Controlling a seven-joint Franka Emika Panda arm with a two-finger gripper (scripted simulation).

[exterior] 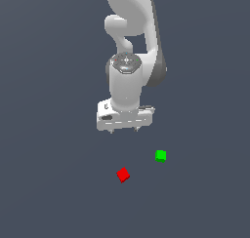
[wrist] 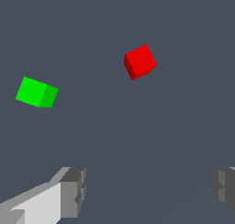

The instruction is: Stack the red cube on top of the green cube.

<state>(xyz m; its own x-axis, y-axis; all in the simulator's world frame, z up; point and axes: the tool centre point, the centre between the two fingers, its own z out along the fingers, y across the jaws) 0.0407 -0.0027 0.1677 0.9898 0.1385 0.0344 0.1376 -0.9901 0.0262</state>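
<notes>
Gripper point(wrist: 146, 191) held wide open, nothing gripped, raised above floor. Red cube point(exterior: 123, 174) and green cube point(exterior: 160, 155) seen apart, neither touched, both on floor.

2 cubes total: 1 red cube point(exterior: 123, 174) point(wrist: 140, 61), 1 green cube point(exterior: 160, 155) point(wrist: 36, 92). 1 arm point(exterior: 132, 47), 1 gripper point(exterior: 125, 130) point(wrist: 147, 191) with 2 fingers point(wrist: 73, 191); both show in the wrist view, 1 at each side. 1 plain dark floor point(exterior: 49, 183) under everything. Both views give the same cube count, 1 of each colour. That makes 2 colours of cube, same size each.
</notes>
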